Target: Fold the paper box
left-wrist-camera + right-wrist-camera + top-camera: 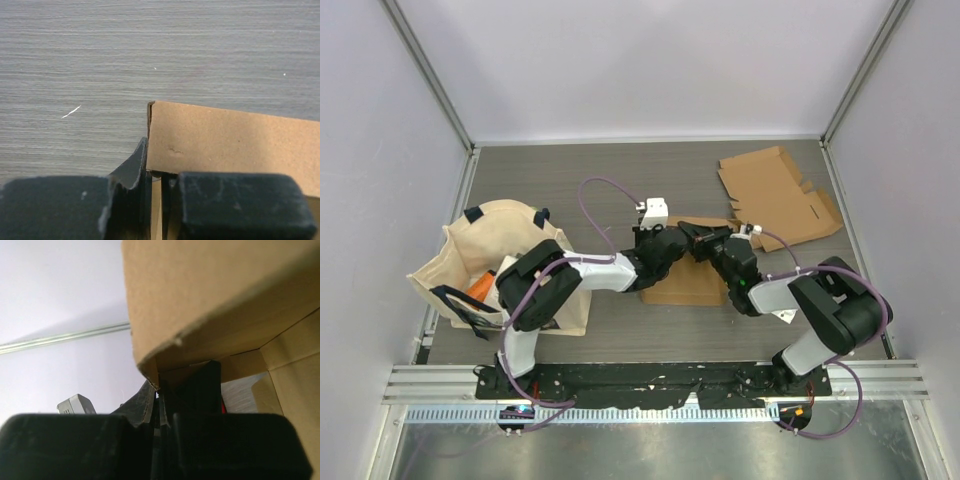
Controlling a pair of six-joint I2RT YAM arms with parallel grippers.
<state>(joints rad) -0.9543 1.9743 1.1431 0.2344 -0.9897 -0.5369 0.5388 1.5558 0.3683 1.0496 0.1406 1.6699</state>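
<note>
The brown paper box [682, 285] lies partly folded at the table's middle, half hidden under both wrists. My left gripper [680, 242] is shut on a raised wall of the box. In the left wrist view the fingers [156, 187] pinch a thin cardboard edge beside a standing panel [225, 140]. My right gripper [706, 246] meets it from the right and is shut on the same box. In the right wrist view its fingers [160, 405] clamp the corner of a cardboard flap [200, 295] that rises overhead.
A second, flat unfolded cardboard blank [775, 195] lies at the back right. A cream tote bag [505, 265] with something orange inside stands at the left, against the left arm. Grey walls and metal rails bound the table.
</note>
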